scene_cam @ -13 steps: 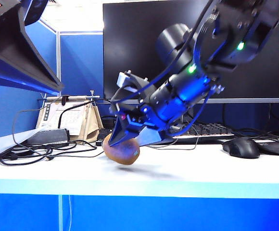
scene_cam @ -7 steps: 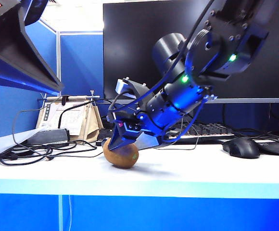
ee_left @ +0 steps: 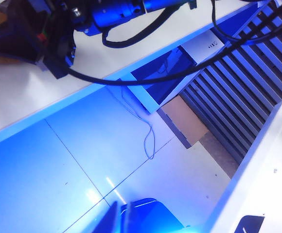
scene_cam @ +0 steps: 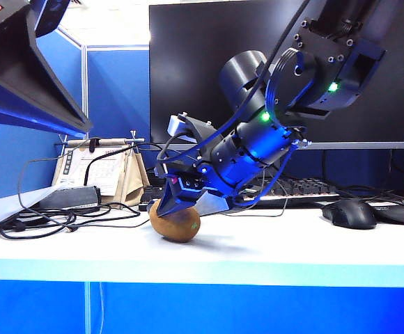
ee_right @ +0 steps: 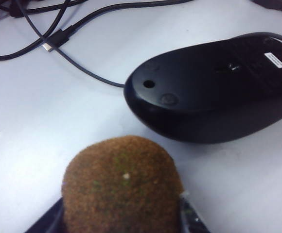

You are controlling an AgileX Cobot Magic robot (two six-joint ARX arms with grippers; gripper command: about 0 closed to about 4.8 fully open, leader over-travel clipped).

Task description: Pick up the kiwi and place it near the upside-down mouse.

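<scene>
Kiwi (ee_right: 121, 189), firm and fuzzy, sits gripped across its middle in right gripper (scene_cam: 181, 207) beside upside-down mouse (ee_right: 214, 90); left gripper shut and empty.

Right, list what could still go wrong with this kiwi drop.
1. The kiwi is rounded; once the right claw lets go, it may roll on the smooth table, perhaps away from the upside-down mouse.
2. The mouse lies just ahead in the right wrist view; a nudge could shift it.
3. Loose cables nearby could snag the claw as it pulls away.
</scene>
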